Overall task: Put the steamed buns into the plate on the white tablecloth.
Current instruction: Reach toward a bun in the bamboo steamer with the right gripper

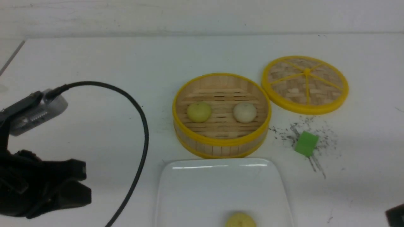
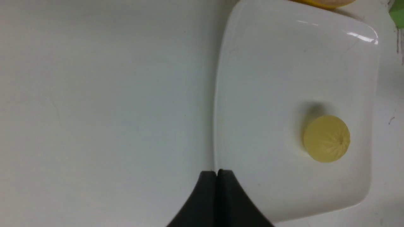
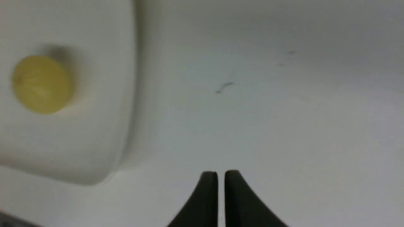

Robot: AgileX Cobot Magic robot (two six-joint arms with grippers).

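Front view, bun on plate: a pale yellow, round, domed steamed bun, cut off by the lower edge of the frame right of centre, lies in the large glossy white rectangular plate at lower centre.
Front view, buns in steamer: a second pale yellow bun and an off-white domed bun sit apart inside the round yellow-rimmed bamboo steamer, centre of the frame.
Front view, lid: the round woven bamboo lid with yellow rim and ribs lies at upper right.
Front view, block: a small green block lies right of centre on the white tablecloth, among black speckles.
Front view, arms: the black left gripper is at lower left, beside a looping black cable; a dark part of the right arm enters at lower right.
Left wrist view, gripper: fingertips together, holding nothing; the bun lies in the plate, apart from them.
Right wrist view, gripper: the right gripper has a narrow gap between its fingertips, with nothing held.
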